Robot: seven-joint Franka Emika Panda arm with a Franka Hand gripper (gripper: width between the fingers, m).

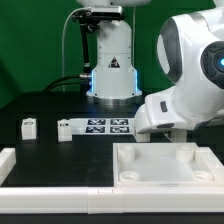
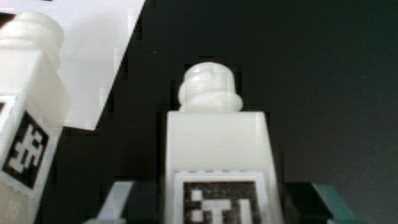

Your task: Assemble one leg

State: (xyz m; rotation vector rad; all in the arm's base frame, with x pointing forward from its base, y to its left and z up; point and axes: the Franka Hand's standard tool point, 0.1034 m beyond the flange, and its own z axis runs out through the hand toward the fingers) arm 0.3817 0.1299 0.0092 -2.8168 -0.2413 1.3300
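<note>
In the wrist view a leg (image 2: 222, 140) lies between my fingers, a white block with a rounded peg end pointing away and a tag on its near face. My gripper (image 2: 228, 198) is closed on it. A second leg (image 2: 25, 95) lies beside it. In the exterior view the arm's white wrist (image 1: 165, 112) is low over the table and partly hides the fingers and this leg. Two more small legs (image 1: 29, 126) (image 1: 63, 129) lie at the exterior view's left.
The large white square panel (image 1: 155, 172) with round corner sockets lies in front of the arm. The marker board (image 1: 108, 126) lies behind it. A white raised rim (image 1: 15, 165) runs along the front left. A flat white board edge (image 2: 98, 60) shows past the second leg.
</note>
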